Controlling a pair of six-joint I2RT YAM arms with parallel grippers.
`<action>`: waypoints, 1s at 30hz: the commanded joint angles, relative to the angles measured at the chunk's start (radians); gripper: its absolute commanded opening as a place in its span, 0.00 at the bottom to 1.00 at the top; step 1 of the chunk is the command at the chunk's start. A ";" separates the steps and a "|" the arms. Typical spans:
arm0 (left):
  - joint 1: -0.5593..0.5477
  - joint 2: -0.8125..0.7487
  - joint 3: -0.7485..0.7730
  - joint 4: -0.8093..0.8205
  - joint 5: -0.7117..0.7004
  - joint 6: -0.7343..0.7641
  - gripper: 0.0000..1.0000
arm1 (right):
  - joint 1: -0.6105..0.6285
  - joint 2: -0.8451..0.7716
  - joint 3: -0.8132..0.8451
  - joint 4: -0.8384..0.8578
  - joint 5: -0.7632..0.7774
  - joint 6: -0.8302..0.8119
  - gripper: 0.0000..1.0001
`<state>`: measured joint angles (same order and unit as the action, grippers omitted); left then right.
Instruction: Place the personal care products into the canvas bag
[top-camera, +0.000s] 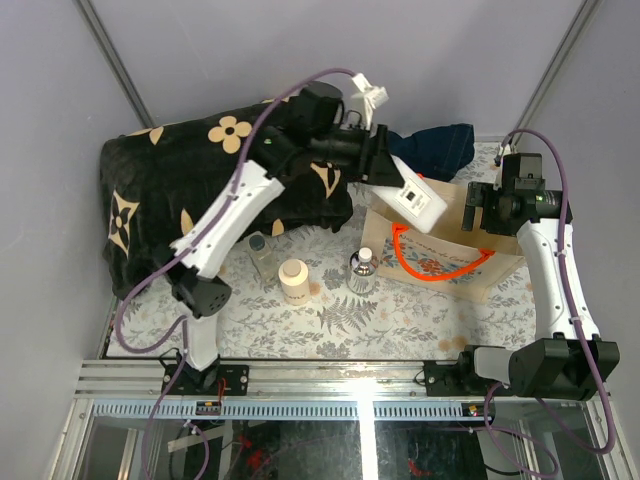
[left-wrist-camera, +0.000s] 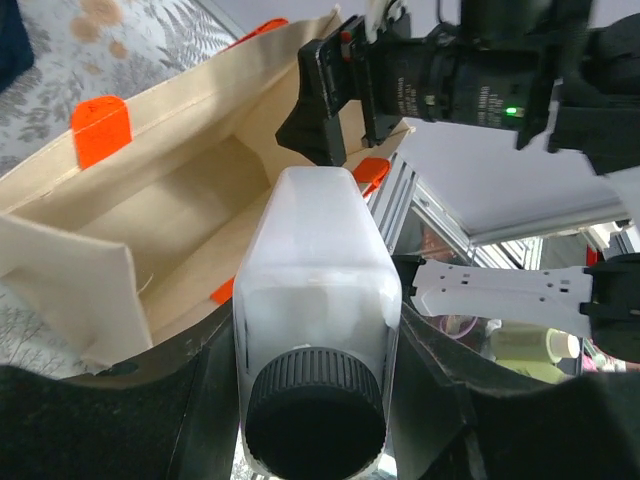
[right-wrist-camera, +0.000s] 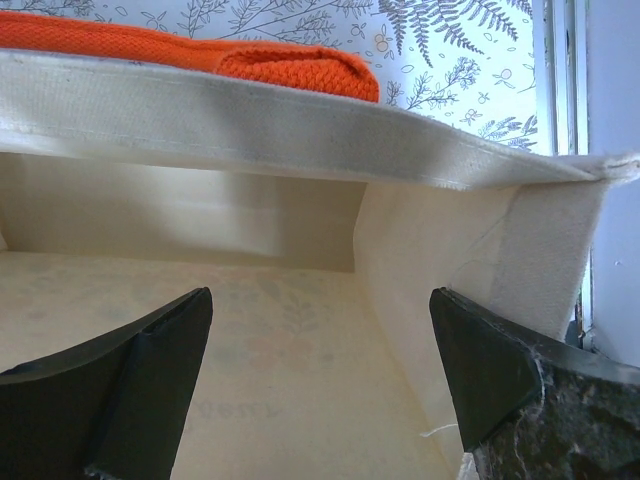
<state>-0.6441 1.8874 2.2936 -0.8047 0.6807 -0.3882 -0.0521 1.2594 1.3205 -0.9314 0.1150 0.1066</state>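
The left arm's fingers (left-wrist-camera: 205, 410) clench the tall white dark-capped plastic bottle (left-wrist-camera: 320, 260) above the beige canvas bag (left-wrist-camera: 180, 200); the right arm's fingers (right-wrist-camera: 150, 370) are spread at its rim. Best to lower the bottle inside, clear of the orange loop handles (top-camera: 420, 268), before releasing.

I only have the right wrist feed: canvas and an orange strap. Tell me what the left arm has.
Observer: The left claw is shut on the white bottle, dark cap toward the wrist, above the canvas bag and its open mouth.
Operator: Count what's outside the bag.
Observer: Three stand on the table, left of the bag: the clear bottle with dark cap, the beige jar and the clear white-capped bottle.
Operator: Say whether that bottle is clear of my claw.
Observer: In the top view it is. The bottle hangs over the bag's left end, while your right claw is at the right end, open and apart from it.
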 joint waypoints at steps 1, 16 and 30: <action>-0.037 0.073 0.095 0.169 0.033 -0.021 0.00 | 0.006 -0.019 -0.011 -0.001 0.037 0.007 0.97; -0.065 0.190 0.162 0.091 -0.236 0.064 0.00 | 0.006 -0.038 -0.043 0.006 0.045 -0.001 0.97; -0.138 0.252 0.231 -0.021 -0.354 0.084 0.00 | 0.006 -0.038 -0.074 0.022 0.023 0.003 0.97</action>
<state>-0.7528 2.1464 2.4550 -0.9421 0.3153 -0.3027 -0.0521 1.2449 1.2541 -0.9291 0.1226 0.1062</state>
